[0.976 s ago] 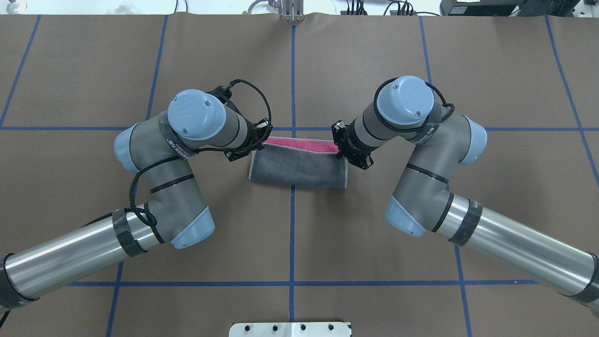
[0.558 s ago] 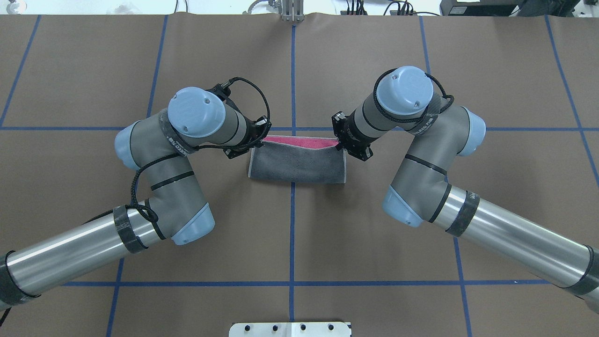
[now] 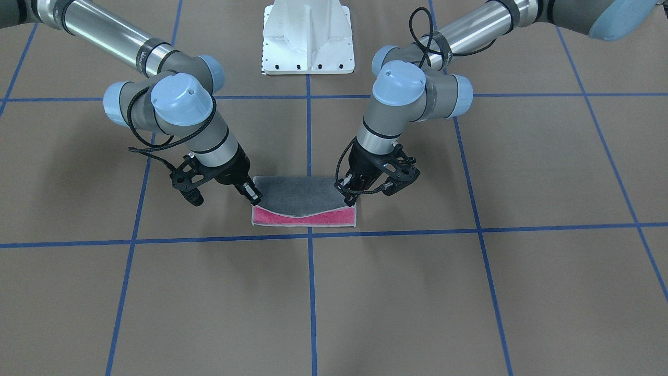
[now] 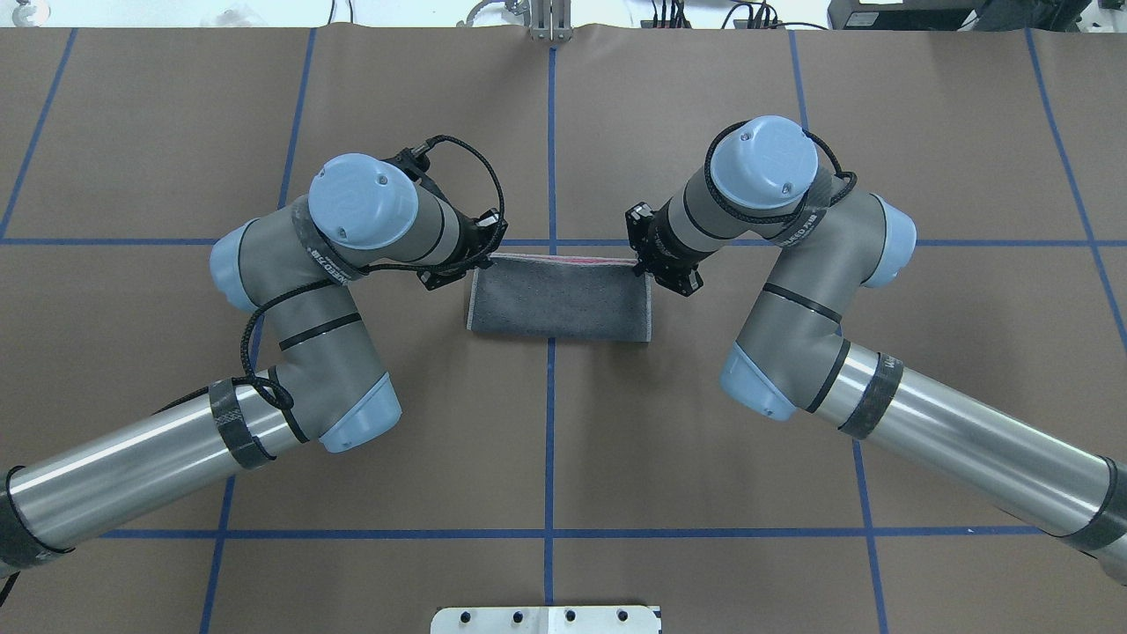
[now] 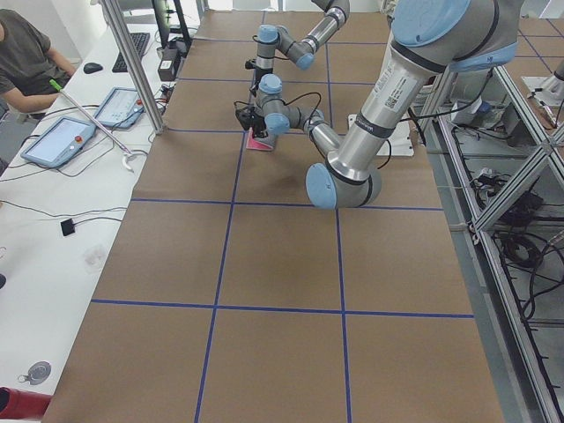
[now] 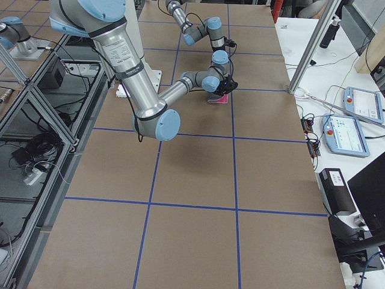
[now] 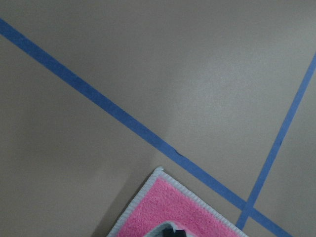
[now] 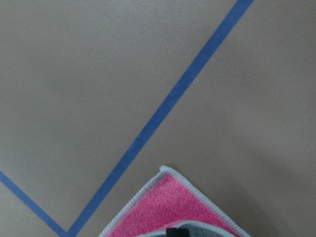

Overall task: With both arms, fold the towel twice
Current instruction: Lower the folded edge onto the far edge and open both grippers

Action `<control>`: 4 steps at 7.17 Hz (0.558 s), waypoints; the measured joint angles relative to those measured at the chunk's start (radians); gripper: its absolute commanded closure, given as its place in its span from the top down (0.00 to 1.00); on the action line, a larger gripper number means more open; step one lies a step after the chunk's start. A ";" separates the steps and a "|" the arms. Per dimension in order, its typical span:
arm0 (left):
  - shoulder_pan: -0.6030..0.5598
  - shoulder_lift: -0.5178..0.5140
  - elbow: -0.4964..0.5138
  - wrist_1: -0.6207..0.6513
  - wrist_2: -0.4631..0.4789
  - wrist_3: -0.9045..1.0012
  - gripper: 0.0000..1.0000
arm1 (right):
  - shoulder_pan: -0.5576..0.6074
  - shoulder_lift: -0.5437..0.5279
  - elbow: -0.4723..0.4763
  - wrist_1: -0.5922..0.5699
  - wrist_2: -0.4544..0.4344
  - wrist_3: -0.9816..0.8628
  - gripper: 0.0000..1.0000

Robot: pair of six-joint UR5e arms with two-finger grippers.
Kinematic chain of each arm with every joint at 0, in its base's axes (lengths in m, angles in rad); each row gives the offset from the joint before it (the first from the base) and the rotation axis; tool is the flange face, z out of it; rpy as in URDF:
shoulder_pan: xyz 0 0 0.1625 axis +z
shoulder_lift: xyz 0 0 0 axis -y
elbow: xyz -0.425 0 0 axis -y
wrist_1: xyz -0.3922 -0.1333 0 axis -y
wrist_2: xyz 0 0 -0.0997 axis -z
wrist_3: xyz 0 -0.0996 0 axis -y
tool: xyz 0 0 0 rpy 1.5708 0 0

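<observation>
The towel lies folded near the table's middle, grey face up, with a thin pink strip along its far edge. My left gripper is shut on the grey top layer's far left corner, and my right gripper is shut on its far right corner. In the front-facing view the left gripper and right gripper hold these corners just above the pink layer, and the grey edge sags between them. Each wrist view shows a pink corner on the table below the held corner.
Blue tape lines cross the brown table cover. The white pedestal base stands on the robot's side. A metal bracket sits at the far edge. A person and tablets are at a side bench.
Both grippers have carried the grey top layer away from the robot toward the towel's far edge. The visible pink strip has narrowed to a thin line in the overhead view.
</observation>
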 measured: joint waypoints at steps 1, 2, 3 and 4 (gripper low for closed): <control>-0.002 0.001 0.002 0.000 0.000 0.000 0.00 | 0.000 0.000 -0.004 0.000 0.000 -0.001 0.00; -0.003 0.001 0.006 0.000 0.000 0.001 0.00 | 0.000 0.000 -0.008 0.000 0.000 -0.002 0.00; -0.003 0.001 0.011 0.000 0.000 0.001 0.00 | -0.001 0.000 -0.009 0.001 0.000 -0.002 0.00; -0.003 0.001 0.015 0.000 0.000 0.001 0.00 | -0.001 0.002 -0.010 0.001 0.000 -0.003 0.00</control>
